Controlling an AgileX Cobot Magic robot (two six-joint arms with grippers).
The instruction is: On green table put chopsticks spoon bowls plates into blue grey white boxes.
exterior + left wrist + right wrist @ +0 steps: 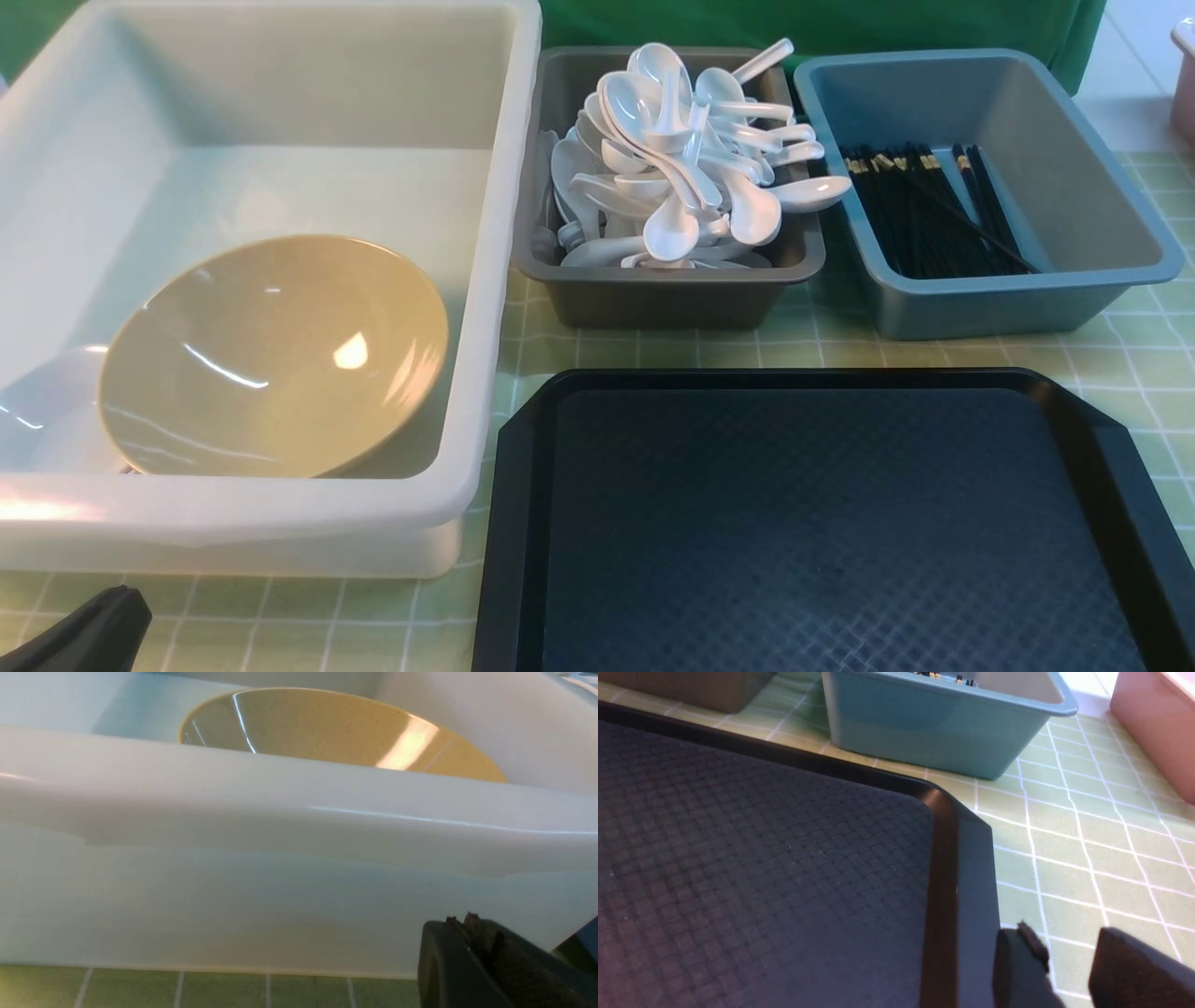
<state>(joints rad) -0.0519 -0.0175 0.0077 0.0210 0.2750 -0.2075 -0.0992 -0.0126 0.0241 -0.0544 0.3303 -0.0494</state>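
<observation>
A tan bowl lies tilted in the big white box, with a clear white dish under its left side. The grey box holds a heap of white spoons. The blue box holds black chopsticks. My left gripper is shut and empty, low in front of the white box; the bowl shows over the rim. My right gripper is open and empty over the table beside the black tray, out of the front view.
A black tray lies empty in front of the grey and blue boxes. A pink container stands at the far right. The green checked cloth covers the table.
</observation>
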